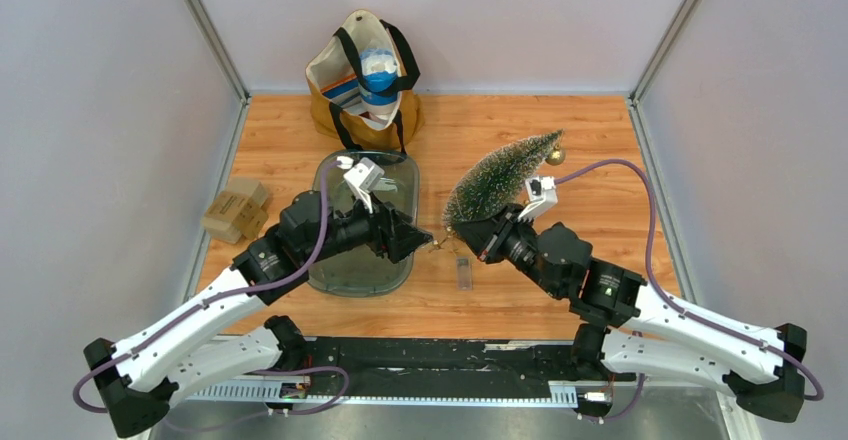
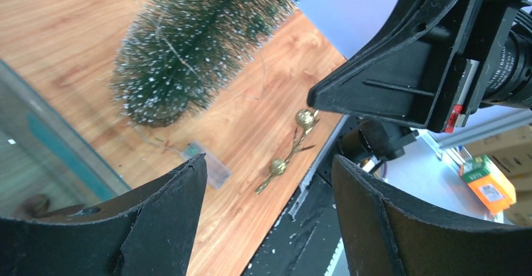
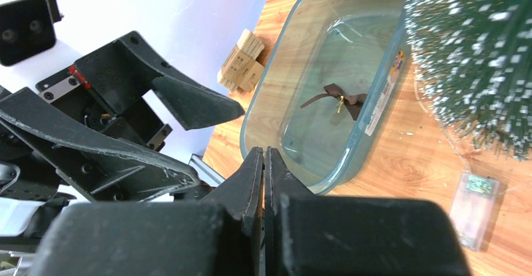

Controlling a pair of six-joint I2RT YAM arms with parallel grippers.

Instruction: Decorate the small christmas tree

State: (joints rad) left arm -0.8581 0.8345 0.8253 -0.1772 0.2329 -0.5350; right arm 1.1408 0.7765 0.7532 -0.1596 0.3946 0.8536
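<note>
The small christmas tree (image 1: 500, 175) lies tilted on the wooden table, dark green with white tips, and fills the top of the left wrist view (image 2: 188, 44). My right gripper (image 1: 468, 240) is shut just in front of the tree's base. It pinches the top end of a gold berry sprig (image 2: 290, 153), which hangs down from its fingertips. My left gripper (image 2: 270, 169) faces it from the left, open, with nothing between its fingers. A gold ball (image 1: 556, 156) sits at the tree's tip.
A clear tray (image 1: 340, 280) lies under my left arm, with a brown bow (image 3: 339, 98) inside. A small clear battery box (image 1: 462, 272) lies near the tree's base. A tote bag (image 1: 365, 80) stands at the back, and cardboard boxes (image 1: 237, 210) sit at the left.
</note>
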